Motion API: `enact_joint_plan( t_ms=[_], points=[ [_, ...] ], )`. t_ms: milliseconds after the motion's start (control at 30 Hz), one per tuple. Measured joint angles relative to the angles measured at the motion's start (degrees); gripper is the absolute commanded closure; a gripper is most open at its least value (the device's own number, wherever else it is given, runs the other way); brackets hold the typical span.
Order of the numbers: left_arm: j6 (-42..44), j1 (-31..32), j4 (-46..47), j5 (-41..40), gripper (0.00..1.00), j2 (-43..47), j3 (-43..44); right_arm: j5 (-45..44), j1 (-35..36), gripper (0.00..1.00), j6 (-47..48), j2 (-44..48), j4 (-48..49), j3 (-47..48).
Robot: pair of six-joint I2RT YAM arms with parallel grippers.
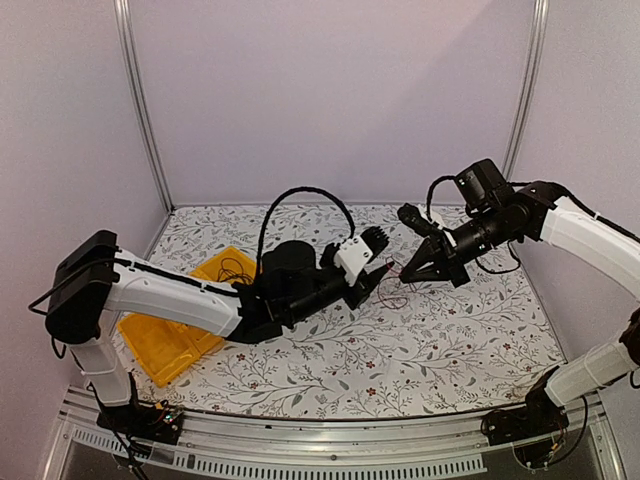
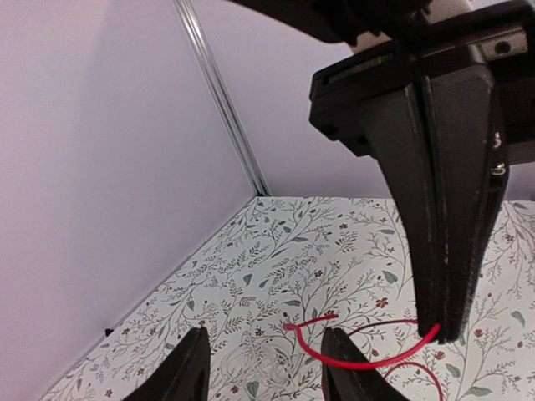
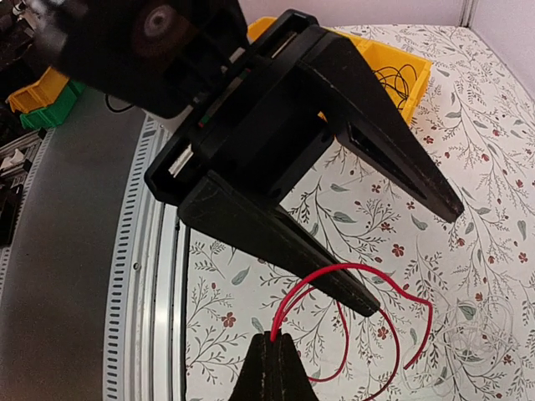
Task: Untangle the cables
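My right gripper [image 3: 272,337] is shut on one end of a red cable [image 3: 361,269] and holds it well above the table. The cable arcs over the tip of one finger [image 3: 294,251] of my left gripper [image 2: 266,334], which is open and holds nothing. In the left wrist view the red cable [image 2: 359,364] runs from the right gripper's closed fingers [image 2: 443,251] past my right-hand finger. A faint pale cable [image 3: 472,336] lies on the cloth beside it. In the top view both grippers, left [image 1: 383,272] and right [image 1: 405,272], meet mid-table over the red cable [image 1: 395,292].
A yellow bin [image 1: 175,340] sits at the left of the table with thin black cables [image 1: 235,268] in it; it also shows in the right wrist view [image 3: 418,63]. Walls close the back and sides. Green and yellow bins [image 3: 38,104] lie beyond the table's near rail.
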State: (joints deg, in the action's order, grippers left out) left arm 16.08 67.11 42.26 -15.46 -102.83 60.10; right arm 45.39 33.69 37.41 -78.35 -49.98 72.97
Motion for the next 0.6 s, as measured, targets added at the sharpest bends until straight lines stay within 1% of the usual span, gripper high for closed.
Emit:
enact_joint_plan(
  t_ms=[67, 133, 167, 267, 300, 333, 367, 400, 467, 600],
  points=[
    [1.42, 0.02, 0.13, 1.07, 0.72, -0.39, 0.74, 0.5, 0.0, 0.99, 0.11, -0.02, 0.0, 0.0],
    [2.54, 0.02, 0.09, 1.79, 0.92, -0.39, 0.87, 0.85, 0.0, 0.99, 0.15, -0.04, 0.02, 0.0],
    [3.21, 0.04, -0.02, 2.25, 1.0, -0.39, 0.92, 1.01, 0.0, 0.99, 0.15, -0.04, 0.04, -0.04],
    [4.48, 0.07, 0.0, 2.47, 1.0, -0.37, 0.83, 1.14, -0.02, 0.99, 0.15, -0.04, 0.39, -0.52],
    [4.9, 0.09, 0.33, 2.29, 1.0, -0.24, 0.52, 1.14, -0.02, 0.97, 0.15, -0.04, 0.74, -0.92],
    [5.18, 0.09, 0.59, 2.23, 1.0, 0.09, -0.02, 1.18, -0.02, 0.93, 0.15, -0.11, 0.98, -1.29],
    [5.22, 0.09, 0.72, 2.08, 1.0, 0.57, -0.66, 1.27, -0.11, 0.87, 0.2, -0.22, 1.31, -1.68],
    [5.35, 0.09, 0.7, 1.77, 1.0, 1.14, -1.33, 1.33, -0.17, 0.83, 0.24, -0.5, 1.62, -1.99],
    [5.4, 0.09, 0.28, 0.72, 1.0, 2.64, -2.29, 1.53, -0.66, 0.78, 0.57, -1.31, 2.99, -2.97],
    [5.11, -0.17, -1.53, -2.34, 1.0, 7.43, -3.52, 1.92, -3.34, 0.72, 1.14, -4.02, 6.47, -6.8]
  ],
)
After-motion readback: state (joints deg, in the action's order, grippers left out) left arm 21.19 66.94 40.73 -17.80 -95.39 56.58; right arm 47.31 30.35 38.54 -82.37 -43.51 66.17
